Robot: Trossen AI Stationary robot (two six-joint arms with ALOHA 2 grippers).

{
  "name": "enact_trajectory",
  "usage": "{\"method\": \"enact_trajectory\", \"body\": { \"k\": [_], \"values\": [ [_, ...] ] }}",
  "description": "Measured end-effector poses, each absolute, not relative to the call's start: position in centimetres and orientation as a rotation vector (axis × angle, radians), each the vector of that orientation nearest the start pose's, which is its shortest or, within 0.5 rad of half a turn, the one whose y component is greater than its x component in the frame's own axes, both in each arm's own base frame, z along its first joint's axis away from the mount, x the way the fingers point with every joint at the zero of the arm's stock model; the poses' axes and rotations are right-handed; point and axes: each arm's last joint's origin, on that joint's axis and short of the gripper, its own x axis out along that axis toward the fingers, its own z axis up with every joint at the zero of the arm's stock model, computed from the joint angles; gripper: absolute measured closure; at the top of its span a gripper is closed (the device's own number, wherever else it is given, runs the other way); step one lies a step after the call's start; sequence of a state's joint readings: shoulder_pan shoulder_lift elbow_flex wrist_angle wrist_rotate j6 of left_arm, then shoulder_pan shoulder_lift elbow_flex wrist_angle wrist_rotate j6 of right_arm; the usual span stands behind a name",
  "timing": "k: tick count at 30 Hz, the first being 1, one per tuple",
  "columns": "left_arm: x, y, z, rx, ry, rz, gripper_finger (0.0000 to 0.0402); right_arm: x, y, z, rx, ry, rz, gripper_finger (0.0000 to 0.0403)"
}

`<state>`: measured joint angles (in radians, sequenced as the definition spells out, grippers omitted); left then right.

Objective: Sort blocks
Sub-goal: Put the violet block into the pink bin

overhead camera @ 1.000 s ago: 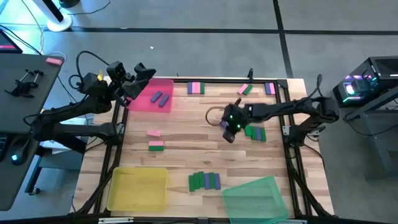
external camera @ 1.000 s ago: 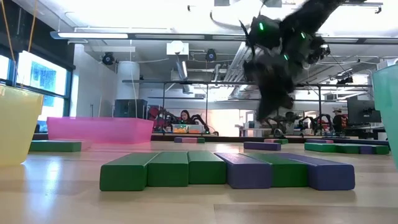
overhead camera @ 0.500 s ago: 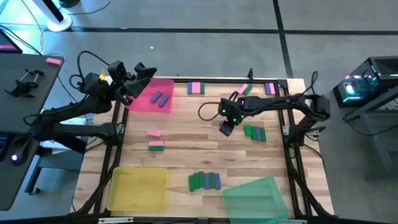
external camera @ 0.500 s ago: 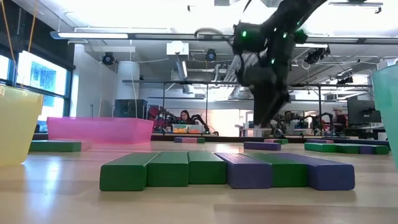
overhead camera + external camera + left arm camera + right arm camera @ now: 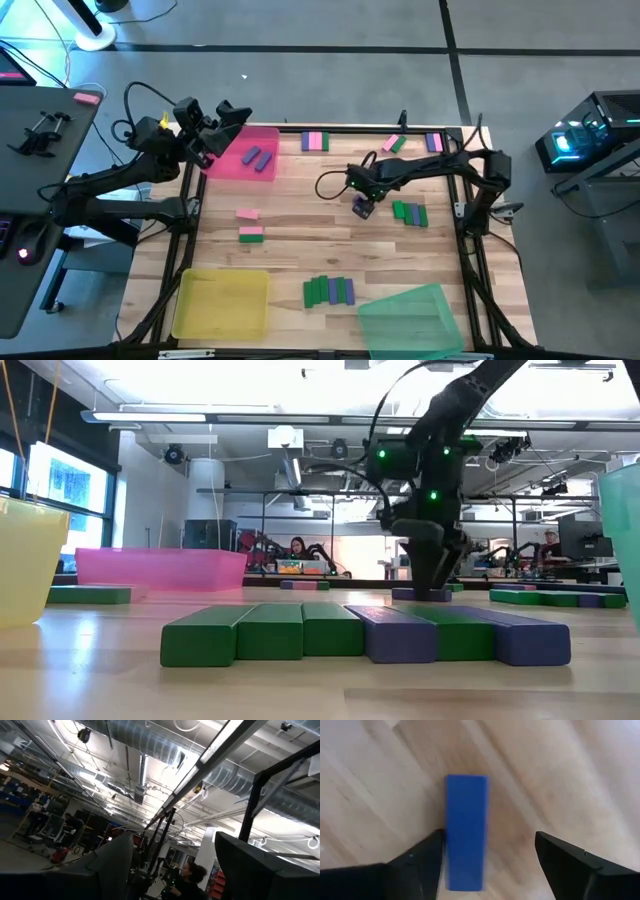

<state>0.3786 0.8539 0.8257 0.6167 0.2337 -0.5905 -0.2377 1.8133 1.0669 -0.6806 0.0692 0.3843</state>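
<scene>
A purple-blue block [image 5: 465, 830] lies flat on the wooden table, left of the table's middle-right cluster. My right gripper [image 5: 362, 207] points straight down over it, open. Its fingers stand on either side of the block's long sides, low over the wood, as the low view shows of the gripper [image 5: 432, 590]. One finger [image 5: 422, 862] is close beside the block; I cannot tell whether it touches. My left gripper [image 5: 232, 118] waits open, raised by the pink tray's [image 5: 268, 132] far left corner, pointing up at the ceiling in its wrist view [image 5: 175, 855].
Two purple blocks [image 5: 256, 157] lie in the pink tray. Green blocks [image 5: 410, 213] lie just right of my right gripper. A pink block [image 5: 249, 213] and a green one [image 5: 251, 234] lie left of centre. A green-and-purple row [image 5: 329, 290], a yellow tray [image 5: 222, 303] and a green tray [image 5: 410, 318] are near the front.
My right gripper has come down toward the table, shifting a little toward the left and far edges. It has tipped from a slant until it points straight down, and has opened over the purple-blue block.
</scene>
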Motion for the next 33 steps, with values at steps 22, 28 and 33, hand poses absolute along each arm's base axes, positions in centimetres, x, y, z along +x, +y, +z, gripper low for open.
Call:
{"method": "enact_trajectory", "body": {
  "k": [22, 28, 33],
  "values": [
    [19.1, 6.8, 36.9, -0.348, -0.210, 0.079, 0.0133, 29.3, -9.0, 21.7, 0.525, 1.036, -0.378, 0.0396],
    [19.1, 6.8, 35.8, -0.337, -0.083, 0.109, 0.0133, 31.8, -10.1, 24.3, 0.712, 0.635, -0.312, 0.0399],
    [19.0, 6.8, 36.6, -0.384, -0.169, 0.088, 0.0133, 36.1, -9.4, 23.6, 0.755, 0.612, -0.265, 0.0400]
  ]
}}
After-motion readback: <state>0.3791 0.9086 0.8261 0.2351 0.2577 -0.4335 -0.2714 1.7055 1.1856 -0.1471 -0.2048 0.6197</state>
